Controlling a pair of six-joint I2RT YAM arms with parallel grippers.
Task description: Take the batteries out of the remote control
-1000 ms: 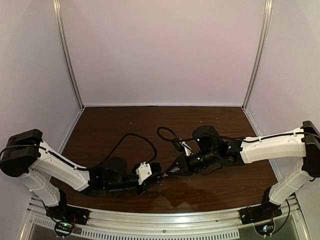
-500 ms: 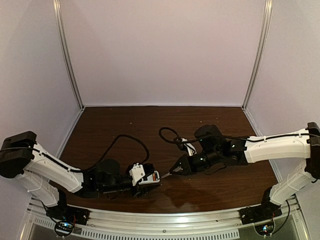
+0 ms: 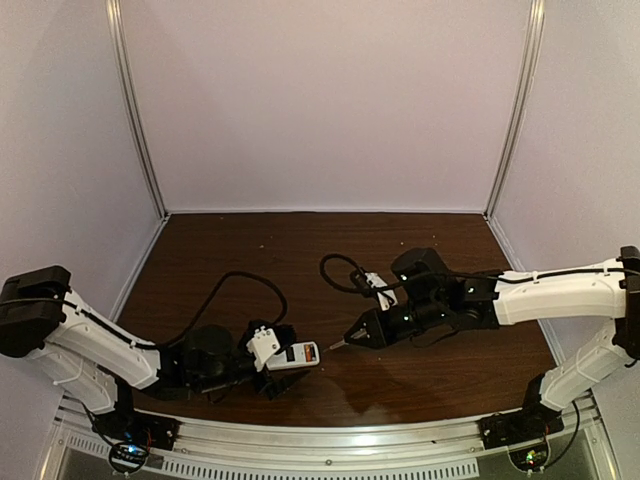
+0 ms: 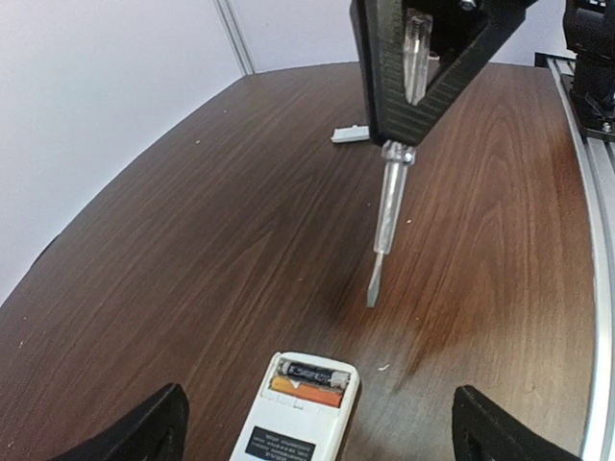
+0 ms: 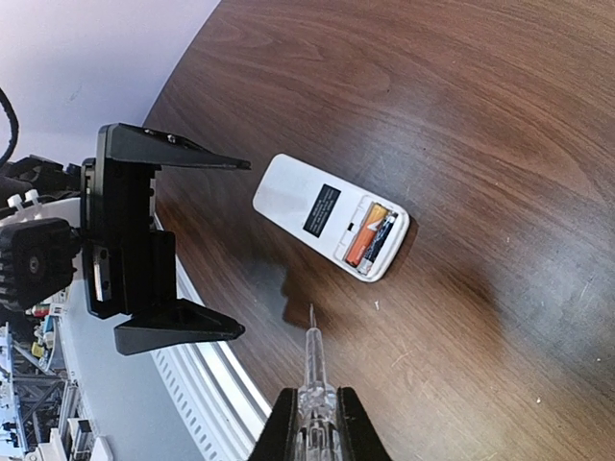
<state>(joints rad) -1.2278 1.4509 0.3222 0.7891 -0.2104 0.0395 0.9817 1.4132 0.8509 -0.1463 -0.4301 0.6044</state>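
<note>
The remote control (image 4: 288,427) lies back-up on the table, its battery bay uncovered. Both batteries (image 4: 310,377) sit in the bay, a dark one beside an orange one (image 5: 373,233). My left gripper (image 4: 322,429) is open; its fingers stand wide to either side of the remote's near end and do not touch it. My right gripper (image 5: 312,427) is shut on a clear-handled screwdriver (image 5: 311,360). The screwdriver's tip (image 4: 373,293) hovers a short way beyond the bay end. In the top view the remote (image 3: 303,353) lies between the left gripper (image 3: 284,358) and right gripper (image 3: 365,333).
A small flat white plastic piece (image 4: 349,133) lies on the table beyond the right gripper. Black cables (image 3: 240,285) loop over the dark wooden table behind the arms. A metal rail (image 3: 330,440) runs along the near edge.
My left gripper has opened and let go of the remote, which now lies flat on the table. The left arm has drawn back to the left. The right gripper with the screwdriver shifted slightly right.
</note>
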